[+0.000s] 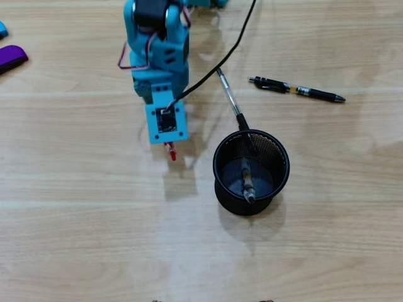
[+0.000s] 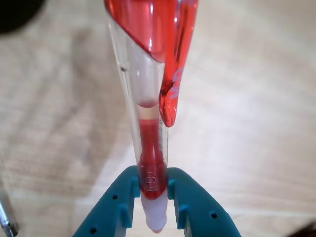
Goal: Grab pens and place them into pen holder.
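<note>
Here we have the gripper clamped on the red and clear pen, its long axis running straight out from our fingers; the black mesh pen holder stands near, rightward of the gripper in the overhead view, so we judge a sideways carry comes next.

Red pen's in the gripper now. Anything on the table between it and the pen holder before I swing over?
Nothing visible. In the overhead view the red pen hangs from the gripper, with bare table between it and the pen holder. One pen already stands inside; a clear pen lies on the table behind the holder.
</note>
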You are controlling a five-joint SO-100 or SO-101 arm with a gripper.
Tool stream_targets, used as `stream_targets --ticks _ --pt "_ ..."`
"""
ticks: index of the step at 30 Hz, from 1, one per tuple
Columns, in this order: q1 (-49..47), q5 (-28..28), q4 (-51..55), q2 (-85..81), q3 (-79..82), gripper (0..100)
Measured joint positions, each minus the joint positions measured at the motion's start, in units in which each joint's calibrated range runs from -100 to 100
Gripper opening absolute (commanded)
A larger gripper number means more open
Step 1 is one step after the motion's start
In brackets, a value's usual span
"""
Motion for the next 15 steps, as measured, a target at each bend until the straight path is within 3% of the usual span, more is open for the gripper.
stream_targets --ticks 4,15 --pt "-0.51 0.16 -2.50 -3.72 -10.62 2" --pt "-18.66 -14.76 -27.30 3.81 -20.01 2"
